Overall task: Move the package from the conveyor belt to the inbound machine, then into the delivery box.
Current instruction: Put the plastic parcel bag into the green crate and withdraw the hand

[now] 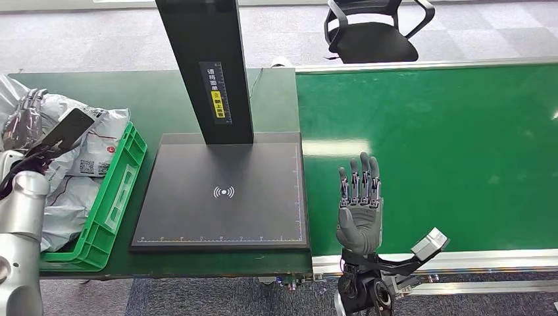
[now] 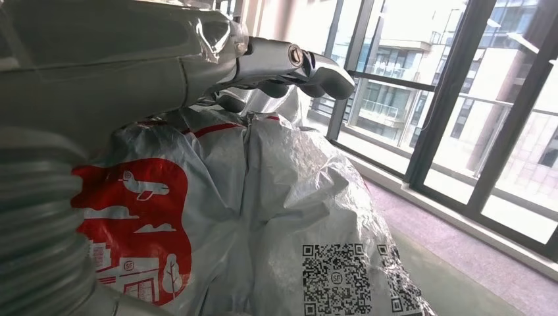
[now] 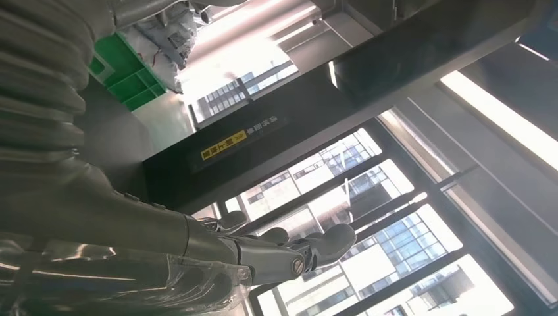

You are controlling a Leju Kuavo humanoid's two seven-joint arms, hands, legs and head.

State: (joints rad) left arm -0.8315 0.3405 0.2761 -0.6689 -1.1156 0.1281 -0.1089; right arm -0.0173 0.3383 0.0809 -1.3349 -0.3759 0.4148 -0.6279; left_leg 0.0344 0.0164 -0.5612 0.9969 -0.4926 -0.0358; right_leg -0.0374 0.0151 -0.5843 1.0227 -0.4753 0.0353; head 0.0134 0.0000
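Fingers (image 2: 309, 66) of the left hand (image 1: 23, 122) arch over the grey package (image 2: 289, 197) in the green delivery box (image 1: 112, 197) — a real grip cannot be made out, wrist gear blocks it. Right hand (image 1: 360, 204) hovers open over the conveyor belt (image 1: 447, 151), beside the inbound machine (image 1: 224, 197) — fingers straight, holding nothing.

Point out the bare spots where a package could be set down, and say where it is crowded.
The green conveyor belt is bare beyond the open right hand. The black scanner platform is free in front of its upright post. The dark green tabletop behind the green crate is bare. The crate is crowded with grey mail bags, with the left hand on them.
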